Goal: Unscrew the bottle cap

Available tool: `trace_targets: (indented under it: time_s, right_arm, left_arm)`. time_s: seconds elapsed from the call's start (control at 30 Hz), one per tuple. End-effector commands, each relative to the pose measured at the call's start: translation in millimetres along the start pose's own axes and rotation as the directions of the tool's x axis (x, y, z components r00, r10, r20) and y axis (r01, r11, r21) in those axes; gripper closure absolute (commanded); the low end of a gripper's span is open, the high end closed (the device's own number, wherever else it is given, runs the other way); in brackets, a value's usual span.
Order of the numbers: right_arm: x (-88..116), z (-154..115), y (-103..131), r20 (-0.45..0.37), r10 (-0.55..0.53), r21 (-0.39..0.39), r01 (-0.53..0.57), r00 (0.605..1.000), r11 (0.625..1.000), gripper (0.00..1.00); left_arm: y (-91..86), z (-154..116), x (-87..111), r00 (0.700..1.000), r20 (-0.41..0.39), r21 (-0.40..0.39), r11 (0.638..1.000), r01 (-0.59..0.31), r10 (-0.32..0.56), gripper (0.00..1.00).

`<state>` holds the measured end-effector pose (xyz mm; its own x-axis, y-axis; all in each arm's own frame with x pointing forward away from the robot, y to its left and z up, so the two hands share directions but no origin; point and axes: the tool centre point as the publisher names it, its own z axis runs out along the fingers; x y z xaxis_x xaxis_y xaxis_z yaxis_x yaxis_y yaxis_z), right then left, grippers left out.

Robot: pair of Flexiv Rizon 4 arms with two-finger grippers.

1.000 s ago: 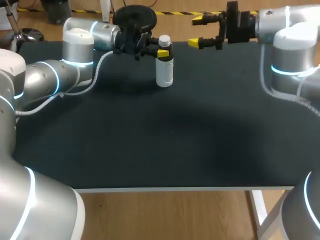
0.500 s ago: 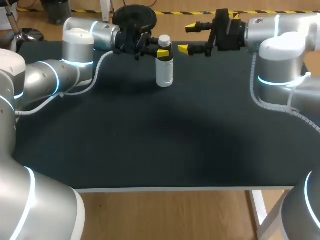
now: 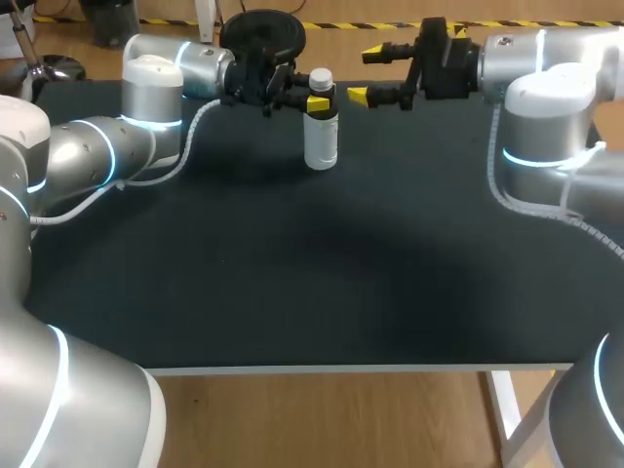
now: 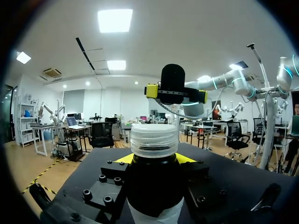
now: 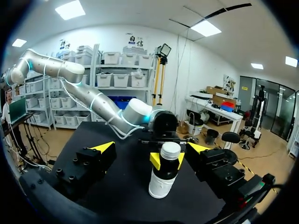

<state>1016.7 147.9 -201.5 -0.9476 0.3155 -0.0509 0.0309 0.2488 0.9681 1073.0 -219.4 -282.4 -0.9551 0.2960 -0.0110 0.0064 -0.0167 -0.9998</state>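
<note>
Left pincer (image 3: 310,100): pinching the bottle (image 3: 321,136) at the neck, just under the cap (image 3: 321,78). Yellow fingertips (image 5: 155,159) bear on the neck from 2 opposite sides; ref. right wrist view. Left arm (image 3: 107,146) enters from the left side and runs over the far part of the tabletop (image 3: 292,273), wrist approx. horiz.

Bottle: upright, base on the tabletop, near the far edge, approx. mid-width. Lower body white, upper part dark in both wrist views. Cap is pale, ribbed and seated on the neck.

Right pincer (image 3: 364,73): spread wide, holding nothing. Pos.: beside the bottle on its right, at cap height, near but not touching, fingers pointing toward the cap. In the right wrist view the bottle stands ahead of this pincer, lined up w/ the gap btwn the 2 fingers, not yet inside it. In the left wrist view the right pincer shows beyond and above the cap, 1 yellow tip to each side. Right arm (image 3: 546,78) enters from the right side, over the far right corner of the tabletop.
</note>
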Motion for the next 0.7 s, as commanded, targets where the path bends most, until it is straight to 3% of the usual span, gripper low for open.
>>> trace_targets:
  time_s: [0.03,0.37,0.7]
  right_arm:
    - [2,15,-8,0.085,0.048,-0.056,-0.044,0.995,0.997,0.00]
    - [11,48,-11,0.147,0.084,-0.028,-0.080,0.986,0.996,0.00]
    - [11,67,-11,0.128,0.147,-0.046,-0.143,0.981,0.989,0.00]
  left_arm:
    - [3.5,-1,-7.9,0.989,-0.145,0.006,1.000,0.002,-0.001,1.00]
    - [3.5,-1,-7.9,0.989,-0.145,0.006,1.000,0.002,-0.001,1.00]
    - [3.5,-1,-7.9,0.989,-0.145,0.006,1.000,0.002,-0.001,1.00]
